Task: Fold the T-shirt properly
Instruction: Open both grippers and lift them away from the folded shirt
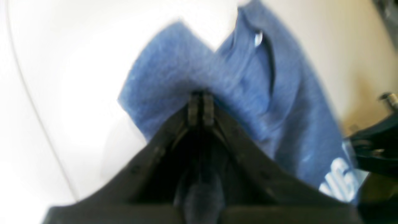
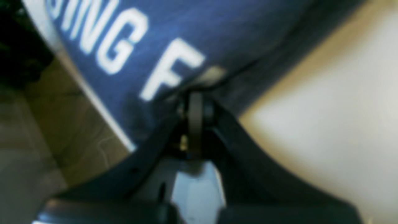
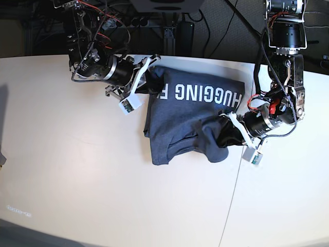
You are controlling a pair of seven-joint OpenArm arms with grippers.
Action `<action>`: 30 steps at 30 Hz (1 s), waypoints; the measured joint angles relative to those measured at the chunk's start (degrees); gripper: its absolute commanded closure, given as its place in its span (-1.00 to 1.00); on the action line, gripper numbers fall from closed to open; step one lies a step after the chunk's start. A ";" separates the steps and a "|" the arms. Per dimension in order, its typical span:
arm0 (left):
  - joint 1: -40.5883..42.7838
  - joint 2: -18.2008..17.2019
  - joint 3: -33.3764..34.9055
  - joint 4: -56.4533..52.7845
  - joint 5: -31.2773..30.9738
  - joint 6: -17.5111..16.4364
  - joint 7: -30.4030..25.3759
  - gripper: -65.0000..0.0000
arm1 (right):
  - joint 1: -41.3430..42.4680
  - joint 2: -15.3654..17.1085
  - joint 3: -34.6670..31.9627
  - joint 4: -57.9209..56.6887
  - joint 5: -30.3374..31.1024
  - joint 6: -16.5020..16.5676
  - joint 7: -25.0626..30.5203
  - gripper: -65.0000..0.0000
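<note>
Pale white table (image 3: pixel 77 180) with a seam, dark cables (image 3: pixel 216 25) behind

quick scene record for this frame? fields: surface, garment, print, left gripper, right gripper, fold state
surface: white table
garment: blue-grey T-shirt, bunched at table's far middle, stretched between the two arms
print: white block capitals face up, partly hidden by folds
left gripper: shut on T-shirt, pinching plain fabric near a sleeve
right gripper: shut on T-shirt, at the edge beside the letter F
fold state: not neat; rumpled, one sleeve flopped over the lower body
</note>
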 measured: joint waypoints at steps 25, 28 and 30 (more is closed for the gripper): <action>19.17 -5.18 -20.22 9.33 -11.47 -0.02 9.03 1.00 | -1.73 6.60 12.02 3.50 5.38 0.02 -2.32 1.00; 27.21 -5.20 -24.02 14.19 -11.69 -0.04 8.68 1.00 | -7.48 8.72 17.44 7.91 6.34 0.07 -2.32 1.00; 33.03 -5.33 -25.59 15.96 -11.17 -0.09 8.63 1.00 | -12.22 9.18 20.79 10.08 7.08 0.04 -2.38 1.00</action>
